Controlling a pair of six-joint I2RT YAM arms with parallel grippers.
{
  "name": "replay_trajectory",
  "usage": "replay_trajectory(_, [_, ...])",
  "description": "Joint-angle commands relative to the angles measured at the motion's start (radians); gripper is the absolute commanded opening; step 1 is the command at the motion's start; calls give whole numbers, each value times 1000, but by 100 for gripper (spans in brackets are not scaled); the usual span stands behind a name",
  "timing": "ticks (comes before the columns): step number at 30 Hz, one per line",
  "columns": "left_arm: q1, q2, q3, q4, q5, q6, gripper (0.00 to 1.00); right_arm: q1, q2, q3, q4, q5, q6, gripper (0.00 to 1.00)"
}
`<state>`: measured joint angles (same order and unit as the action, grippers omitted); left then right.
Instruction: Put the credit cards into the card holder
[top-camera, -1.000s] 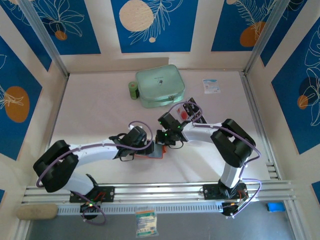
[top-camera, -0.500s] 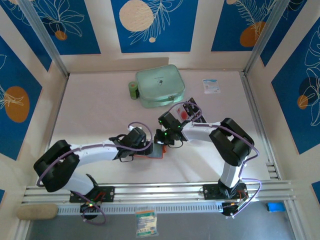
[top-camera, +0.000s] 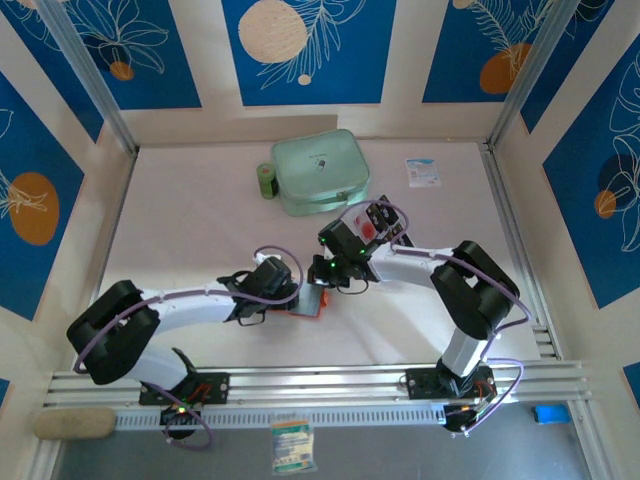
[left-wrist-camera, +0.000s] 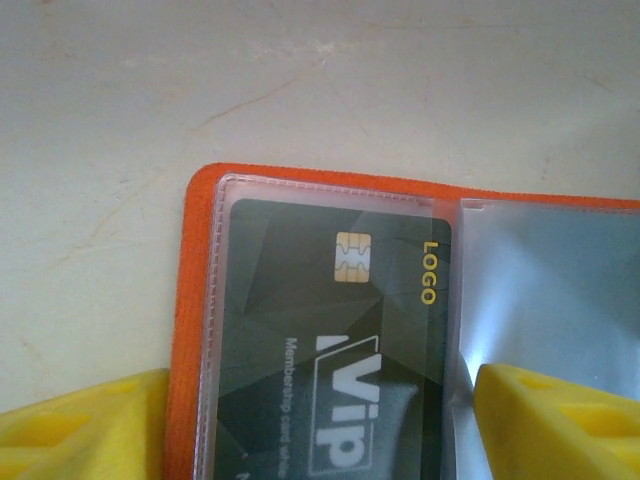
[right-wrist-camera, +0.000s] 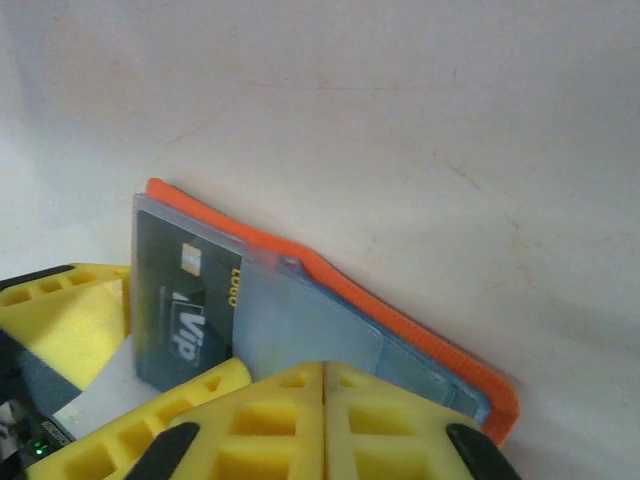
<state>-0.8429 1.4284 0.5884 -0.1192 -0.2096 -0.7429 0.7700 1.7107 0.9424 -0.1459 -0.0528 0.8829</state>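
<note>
credit cards (top-camera: 383, 222) in black and red lie in a loose group behind and to the right of the card holder (left-wrist-camera: 188, 300). they are partly under the right arm and its purple cable, so their number is hard to tell. the holder is orange and lies open on the pale tabletop (left-wrist-camera: 300, 80) between the two claws. one black card (left-wrist-camera: 300, 330), with a gold chip, the word logo and white vip lettering, sits fully inside the holder's clear pocket. the second pocket beside it looks empty.

left claw (left-wrist-camera: 320, 400) is open, its yellow fingers standing apart on either side of the card-filled half of the holder. right claw (right-wrist-camera: 322, 372) is closed, fingertips pressed together at the holder's near edge by the empty pocket, with no card seen between them.

judged from this, one card is in place. the cards behind the holder are not yet fetched and slid in, and the holder is not yet folded shut.
</note>
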Motion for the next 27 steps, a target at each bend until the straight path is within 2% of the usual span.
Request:
replay_trajectory(1, [-11, 30, -40, 25, 82, -19, 75, -2, -20, -6, -25, 5, 19, 12])
replay_trajectory(7, [-11, 27, -43, 23, 81, -20, 75, 11, 9, -20, -10, -2, 40, 17])
replay_trajectory(13, [-12, 28, -42, 26, 81, -21, 75, 15, 40, -30, 7, -10, 60, 28])
replay_trajectory(16, [-11, 27, -44, 27, 81, -21, 75, 15, 53, -31, 18, -18, 65, 30])
replay_trajectory(27, [-11, 20, -46, 26, 81, -23, 75, -6, 56, -21, 75, -103, 51, 27])
